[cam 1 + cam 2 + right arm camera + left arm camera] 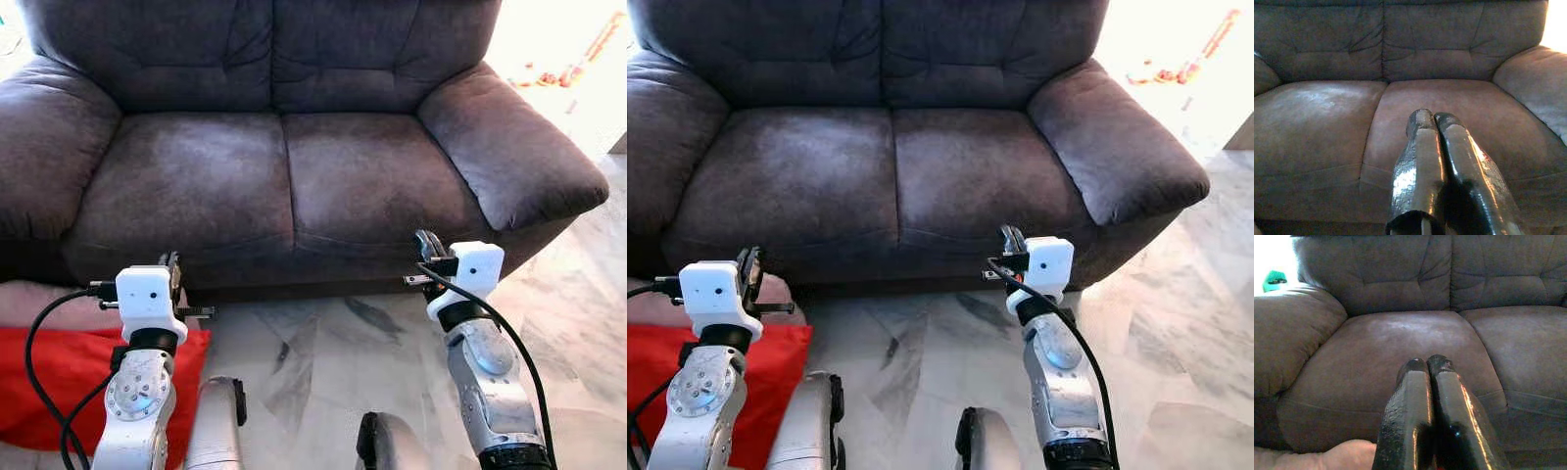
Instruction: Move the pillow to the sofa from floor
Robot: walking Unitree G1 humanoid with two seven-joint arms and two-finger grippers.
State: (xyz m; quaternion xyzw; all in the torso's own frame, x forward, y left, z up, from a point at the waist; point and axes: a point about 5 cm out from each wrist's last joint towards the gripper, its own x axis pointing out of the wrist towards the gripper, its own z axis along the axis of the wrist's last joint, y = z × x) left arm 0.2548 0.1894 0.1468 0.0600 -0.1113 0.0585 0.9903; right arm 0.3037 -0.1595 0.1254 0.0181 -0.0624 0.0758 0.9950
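A dark grey-brown two-seat sofa (284, 176) stands straight ahead, with bare seat cushions. On the floor at the lower left lies a red soft thing (59, 372), and a pale pink soft thing (39, 302) rests against the sofa's base just behind it; I cannot tell which is the pillow. My left gripper (1427, 363) is shut and empty. It is held above the red thing's right edge, pointing at the left seat cushion. My right gripper (1432, 117), also shut and empty, points at the right seat cushion from in front of the sofa (1400, 98).
Pale marble floor (323, 362) runs in front of the sofa and off to the right. The sofa's right armrest (509, 147) juts forward. Small red and orange items (563, 69) lie on the bright floor at the far right.
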